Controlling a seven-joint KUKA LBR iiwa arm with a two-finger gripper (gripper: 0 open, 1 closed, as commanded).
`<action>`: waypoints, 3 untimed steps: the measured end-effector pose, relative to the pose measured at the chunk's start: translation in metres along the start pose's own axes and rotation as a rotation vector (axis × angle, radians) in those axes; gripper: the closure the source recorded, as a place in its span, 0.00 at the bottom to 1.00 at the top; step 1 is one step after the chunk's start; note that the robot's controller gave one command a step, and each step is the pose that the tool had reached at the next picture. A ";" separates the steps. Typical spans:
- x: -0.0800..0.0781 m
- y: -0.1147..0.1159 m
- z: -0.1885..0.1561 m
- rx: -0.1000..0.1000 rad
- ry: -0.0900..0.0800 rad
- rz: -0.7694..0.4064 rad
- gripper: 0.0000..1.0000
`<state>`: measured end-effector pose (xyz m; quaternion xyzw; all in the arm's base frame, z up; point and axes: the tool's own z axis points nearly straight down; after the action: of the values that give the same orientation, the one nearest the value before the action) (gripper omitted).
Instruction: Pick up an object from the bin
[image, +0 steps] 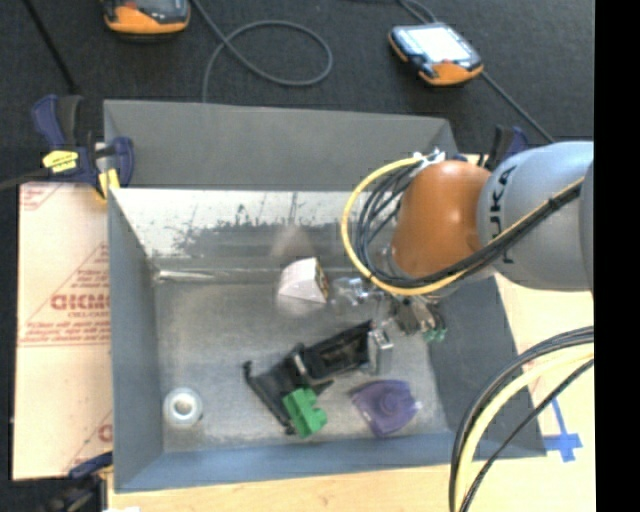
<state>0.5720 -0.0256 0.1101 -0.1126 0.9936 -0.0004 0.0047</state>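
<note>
My gripper (377, 318) hangs under the orange-covered wrist, right of the bin's middle. Its lower metal end sits at the right end of a black plastic tool (318, 362) that lies slanted on the bin floor. A green block (305, 412) is at that tool's lower left end. A pale white-pink block (298, 283) rests just left of the gripper, near the back wall. A purple teardrop-shaped piece (386, 406) lies below the gripper, near the front wall.
A clear tape roll (183, 406) sits in the front left corner of the bin. The arm and its looped cables come in from the right, over the bin's right wall.
</note>
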 end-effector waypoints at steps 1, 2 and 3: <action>-0.002 0.005 0.037 -0.001 0.006 -0.143 0.00; -0.010 0.027 0.040 0.002 0.006 -0.186 1.00; -0.010 0.027 0.040 0.002 0.006 -0.187 1.00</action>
<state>0.5756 0.0028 0.0706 -0.2047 0.9788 -0.0020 0.0015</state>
